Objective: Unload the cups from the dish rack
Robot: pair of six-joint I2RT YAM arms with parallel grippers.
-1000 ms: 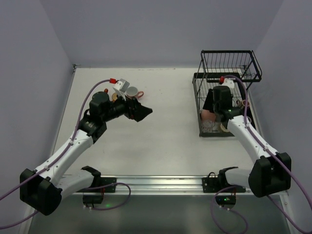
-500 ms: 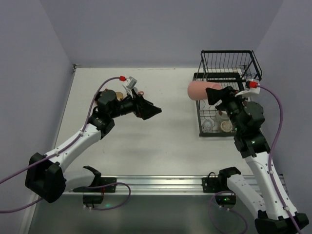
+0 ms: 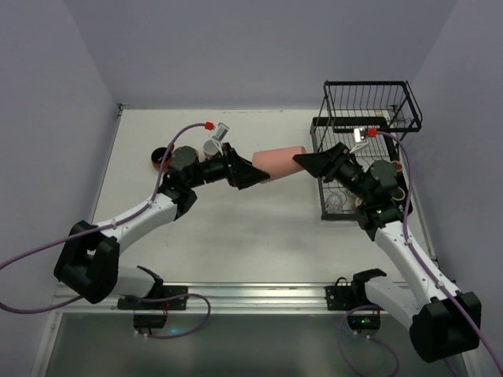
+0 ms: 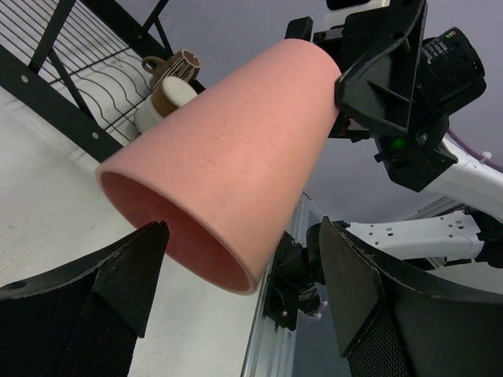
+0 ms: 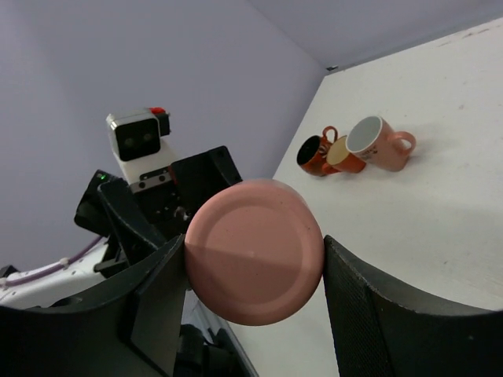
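Pink cup [image 3: 279, 159] hung in the air between my two arms, away from the dish rack [image 3: 369, 118]. My right gripper [image 3: 305, 162] pinched its bottom end. My left gripper [image 3: 253, 173] was spread around its rim. I thought I should squeeze left first, then let go right.

A pink cup [image 3: 279, 159] is held sideways in the air. Other cups [image 4: 169, 93] are seen in the black wire dish rack [image 3: 366, 82].
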